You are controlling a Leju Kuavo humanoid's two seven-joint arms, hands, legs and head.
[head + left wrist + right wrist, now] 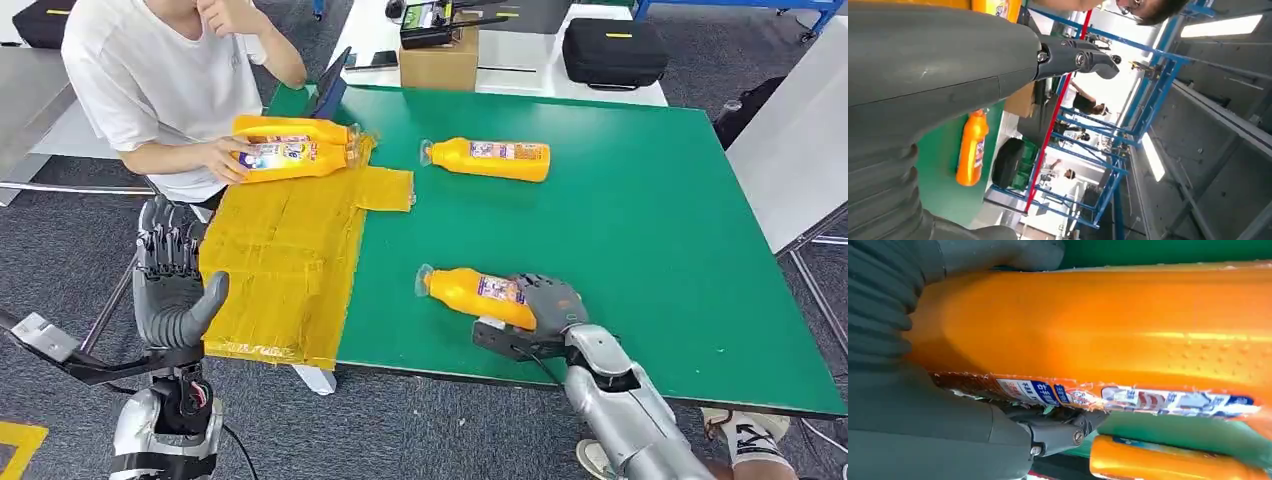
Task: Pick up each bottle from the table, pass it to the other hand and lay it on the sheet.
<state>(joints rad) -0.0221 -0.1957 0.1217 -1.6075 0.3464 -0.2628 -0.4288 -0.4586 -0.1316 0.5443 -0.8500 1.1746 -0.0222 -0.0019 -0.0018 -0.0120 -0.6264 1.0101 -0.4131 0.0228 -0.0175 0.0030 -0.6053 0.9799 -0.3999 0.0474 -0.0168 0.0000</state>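
At table front: right hand (545, 305) grips near bottle (475, 293); left hand (172, 280) open.

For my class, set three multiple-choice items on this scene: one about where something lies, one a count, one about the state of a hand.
1. Where do the two bottles by the person's hand lie?
A. on the yellow sheet
B. on the floor
C. on the cardboard box

2. How many orange bottles are there?
A. two
B. four
C. six

3. What is the right hand doing?
A. hanging free
B. gripping the near bottle
C. pressing the sheet

Answers: 1 A, both rest on the sheet's far end. 2 B, two on the sheet, two on the green table. 3 B, its fingers wrap the bottle's base.
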